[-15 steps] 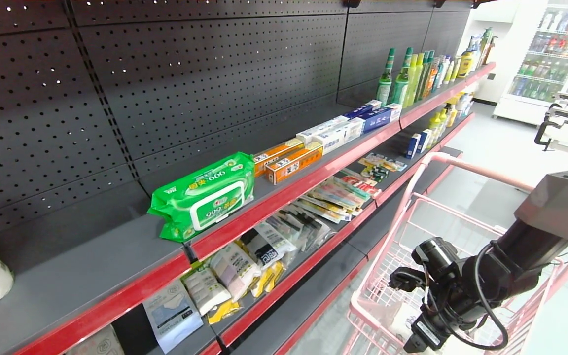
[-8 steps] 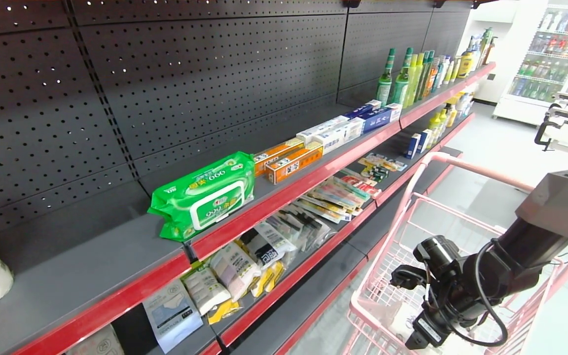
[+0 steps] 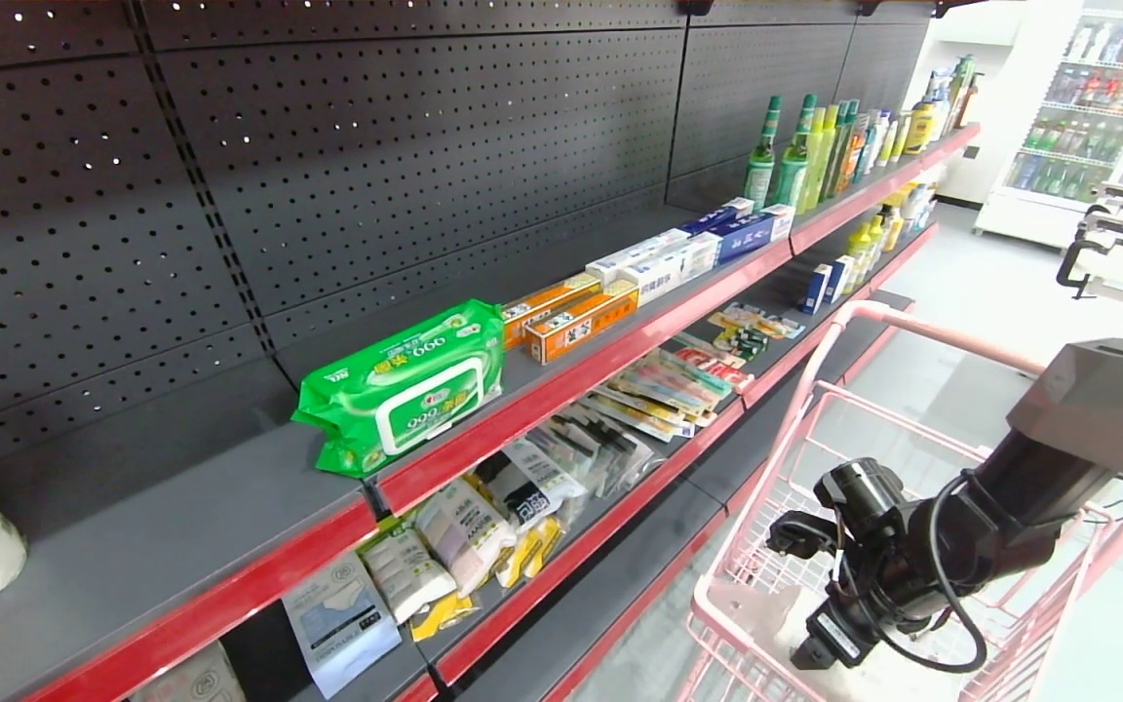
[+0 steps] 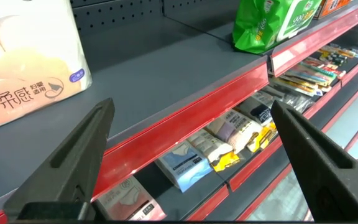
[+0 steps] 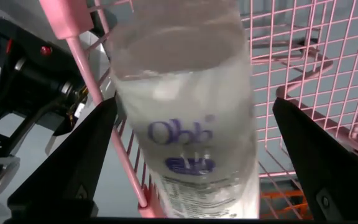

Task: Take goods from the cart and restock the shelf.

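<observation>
We see our right tool (image 5: 188, 180) spread wide at the pink cart (image 3: 849, 317), a finger on each side of the white pack (image 5: 185, 106) and clear of it. Our left tool (image 4: 191, 162) gapes empty before the shelf (image 3: 181, 526), near a tissue pack (image 4: 23, 62).

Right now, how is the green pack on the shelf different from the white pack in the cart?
The green pack is flat and bright green; the white pack is round and in a see-through bag. The green pack lies on the shelf; the white pack is in the pink cart, between the right gripper's open fingers. Both carry printed labels.
</observation>
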Tool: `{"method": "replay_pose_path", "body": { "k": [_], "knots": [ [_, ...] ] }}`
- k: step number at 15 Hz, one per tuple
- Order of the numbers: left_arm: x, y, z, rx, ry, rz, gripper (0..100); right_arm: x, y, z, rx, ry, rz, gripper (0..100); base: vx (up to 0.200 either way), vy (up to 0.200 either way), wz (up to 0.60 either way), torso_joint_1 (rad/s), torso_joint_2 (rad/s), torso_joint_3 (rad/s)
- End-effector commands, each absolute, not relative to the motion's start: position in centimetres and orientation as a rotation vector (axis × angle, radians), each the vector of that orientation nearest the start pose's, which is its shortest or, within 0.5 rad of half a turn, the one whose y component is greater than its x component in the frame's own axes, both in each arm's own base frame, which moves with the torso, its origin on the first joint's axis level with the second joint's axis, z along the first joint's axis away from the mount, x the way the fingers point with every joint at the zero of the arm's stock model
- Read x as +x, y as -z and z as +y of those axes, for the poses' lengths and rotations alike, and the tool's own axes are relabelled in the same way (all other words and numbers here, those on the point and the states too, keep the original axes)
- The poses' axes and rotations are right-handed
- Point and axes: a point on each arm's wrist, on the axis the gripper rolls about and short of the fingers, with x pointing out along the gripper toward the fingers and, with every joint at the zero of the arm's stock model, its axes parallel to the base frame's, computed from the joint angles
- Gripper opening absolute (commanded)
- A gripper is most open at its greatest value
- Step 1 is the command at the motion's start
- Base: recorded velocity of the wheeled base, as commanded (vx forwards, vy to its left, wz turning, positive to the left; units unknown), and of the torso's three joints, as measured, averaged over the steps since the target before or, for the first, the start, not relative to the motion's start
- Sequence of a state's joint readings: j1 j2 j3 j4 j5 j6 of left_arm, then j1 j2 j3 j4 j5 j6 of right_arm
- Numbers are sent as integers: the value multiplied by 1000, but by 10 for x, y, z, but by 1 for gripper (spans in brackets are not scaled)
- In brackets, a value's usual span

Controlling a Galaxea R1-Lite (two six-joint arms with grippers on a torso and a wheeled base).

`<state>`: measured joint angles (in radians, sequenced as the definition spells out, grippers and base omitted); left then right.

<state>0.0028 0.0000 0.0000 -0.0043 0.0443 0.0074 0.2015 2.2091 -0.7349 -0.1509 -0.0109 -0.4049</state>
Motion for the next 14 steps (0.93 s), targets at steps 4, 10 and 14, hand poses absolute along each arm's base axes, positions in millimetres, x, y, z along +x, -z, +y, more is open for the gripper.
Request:
{"method": "replay_pose_path", "body": {
  "k": [4, 10, 14],
  "knots": [
    [-23, -76, 1, 8, -48, -4, 100, 288, 29, 57, -495, -428, 1288, 100, 0, 0, 0, 0, 0, 0],
    [-23, -76, 1, 8, -48, -4, 100, 283, 29, 57, -496, -434, 1297, 100, 0, 0, 0, 0, 0, 0],
    [-23, -76, 1, 8, -49, -4, 100, 285, 29, 58, -499, -436, 1294, 100, 0, 0, 0, -90, 231, 130]
  ]
}}
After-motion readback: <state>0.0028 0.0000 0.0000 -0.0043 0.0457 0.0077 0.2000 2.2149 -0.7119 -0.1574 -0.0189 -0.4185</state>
